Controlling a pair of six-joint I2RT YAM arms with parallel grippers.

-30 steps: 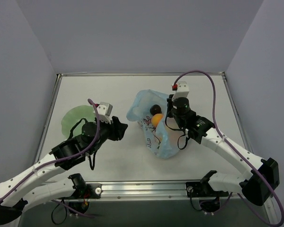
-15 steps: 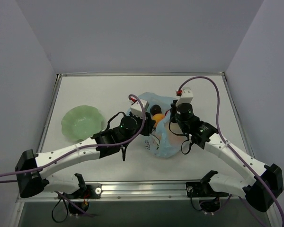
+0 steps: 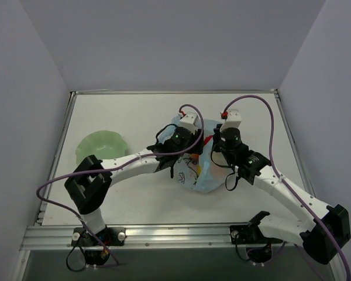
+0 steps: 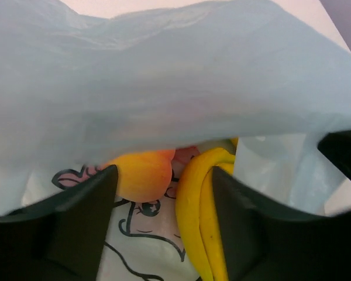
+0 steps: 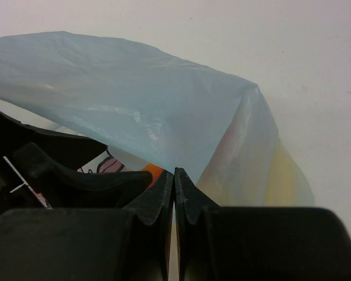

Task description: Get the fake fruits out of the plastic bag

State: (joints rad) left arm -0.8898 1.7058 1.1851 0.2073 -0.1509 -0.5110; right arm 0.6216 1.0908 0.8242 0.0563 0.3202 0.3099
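one yellow banana (image 4: 200,218) beyond the gaping left pincer (image 4: 165,175); right pincer (image 5: 174,175) tight on the plastic bag (image 5: 134,99)

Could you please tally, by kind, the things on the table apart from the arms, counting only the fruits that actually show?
plastic bag: 1
green plate: 1
yellow banana, inside the bag: 1
orange-peach round fruit, inside the bag: 1
Total: 4
A pinkish patch behind those two is unclear, and the bag may hide more.
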